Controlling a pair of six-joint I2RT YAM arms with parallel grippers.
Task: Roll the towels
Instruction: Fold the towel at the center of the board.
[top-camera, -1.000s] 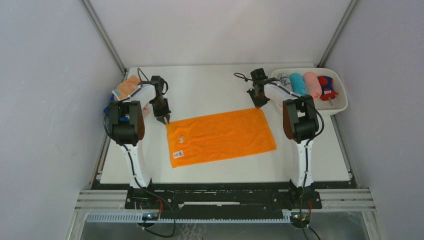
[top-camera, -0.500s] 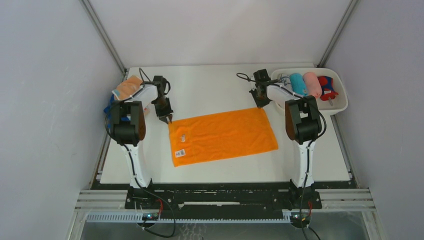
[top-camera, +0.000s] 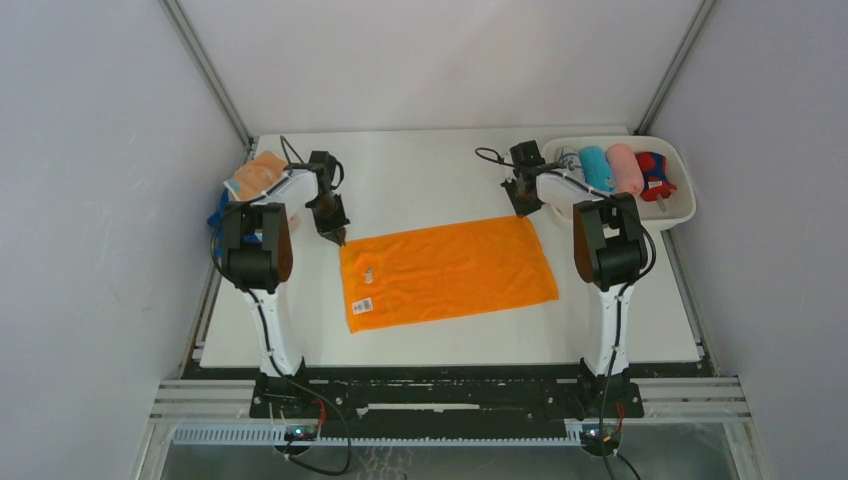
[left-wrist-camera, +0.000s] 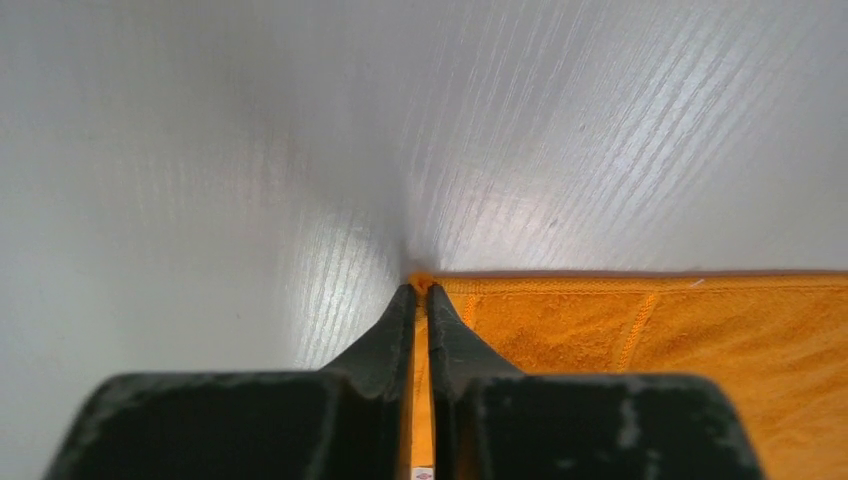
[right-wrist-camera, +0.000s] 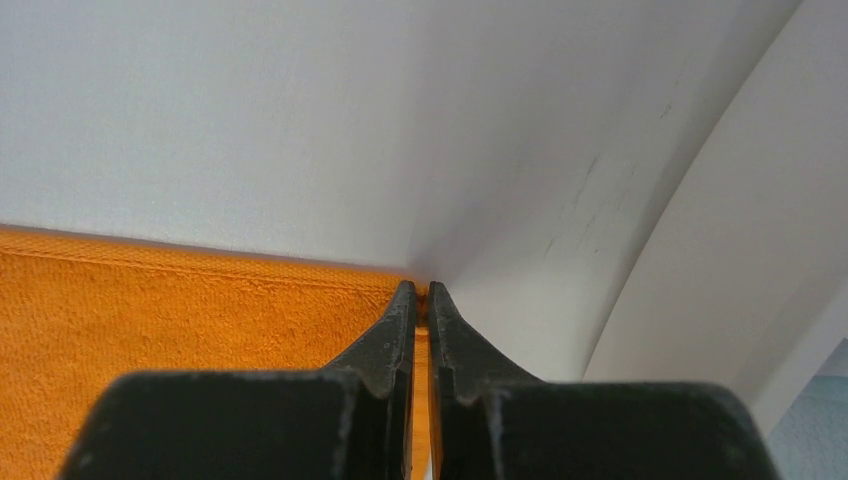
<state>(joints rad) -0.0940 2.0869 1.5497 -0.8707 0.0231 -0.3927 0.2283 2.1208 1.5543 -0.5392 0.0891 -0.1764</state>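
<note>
Orange towel (top-camera: 450, 272) has slid slightly toward the counter's (top-camera: 420, 170) right edge; it is one flat terry rectangle with stitched hems, lying mid-counter. Both arms reach out with wrists tipped down: left gripper (top-camera: 338, 238) pinches its far-left corner and right gripper (top-camera: 522, 210) its far-right corner, jaws pressed nearly together on the cloth. White plastic tray (top-camera: 684, 214) at the far-right corner holds a rolled turquoise towel (top-camera: 594, 167) and pink towel (top-camera: 626, 168).

Bright orange cloth towel (left-wrist-camera: 640, 340) cut off at lower right edge, its small white label (top-camera: 361, 306) unreadable, peach spotted cloth (top-camera: 255, 172) at upper left partly behind white arm (top-camera: 285, 185).
</note>
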